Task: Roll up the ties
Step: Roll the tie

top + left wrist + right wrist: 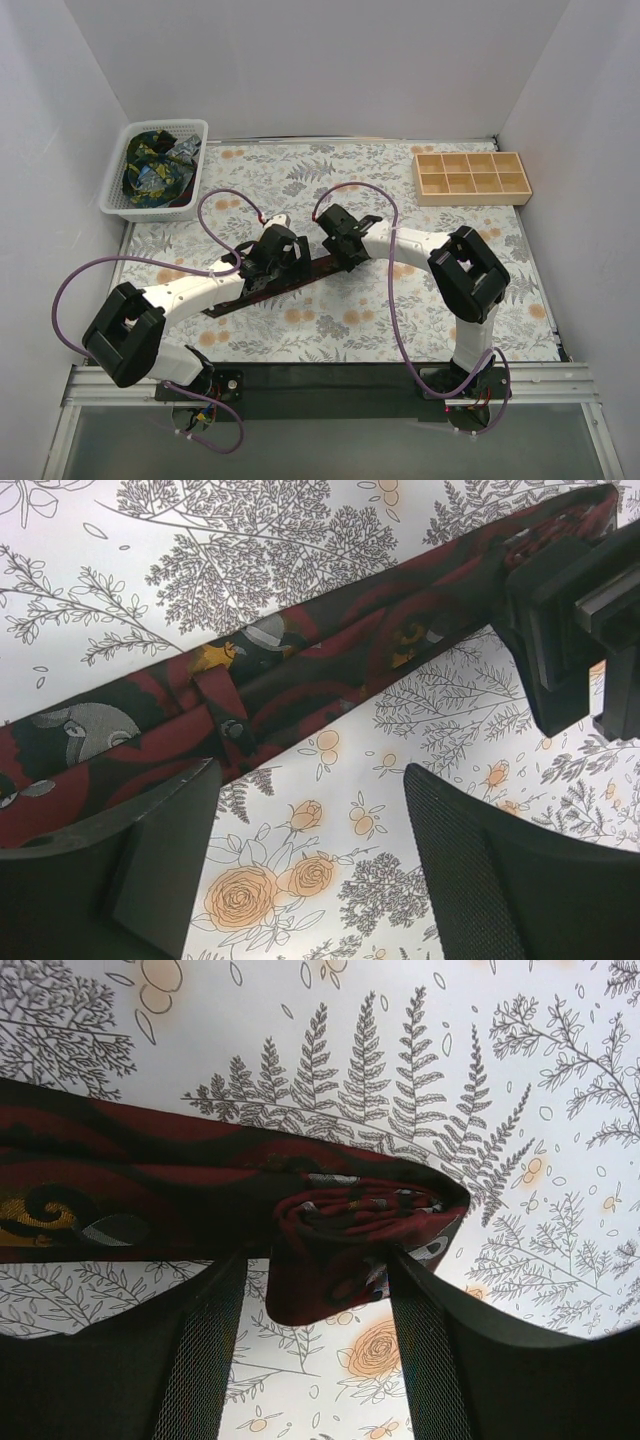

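**Item 1. Right gripper (318, 1258).** Black two-finger pincer, jaws parted. Between its fingers sits the folded-over end (350, 1220) of the maroon fabric necktie (150, 1180), which is patterned with black swirls and small grey and yellow motifs. The right-hand finger touches the fold. A sliver of table shows between the fold and the left-hand finger, so nothing is clamped. The rest of the tie runs flat from the fold off the left of the wrist view.

**Item 2. Left gripper (310, 780).** Black two-finger pincer, jaws apart and holding nothing; only printed cloth shows between the fingers. The maroon tie crosses just beyond the fingertips on a slant, lower left to upper right. One fingertip overlaps the tie's near edge in the picture; I cannot tell whether they touch. A narrow cross-band (222, 705) of the same fabric, with a dark stud, lies over the tie near that fingertip. The right gripper stands at the tie's upper-right end.

**Item 3. Floral table cover (330, 330).** White with grey ferns and orange blooms. The tie lies mid-table, under both grippers.

**Item 4. White plastic basket (165, 124).** Far left corner, well apart from the grippers. It holds bundled dark ties (150, 165) with blue, green and yellow prints.

**Item 5. Pale wooden compartment tray (470, 200).** Far right.

**Item 6. Purple cables (230, 195).** Looped along both arms.
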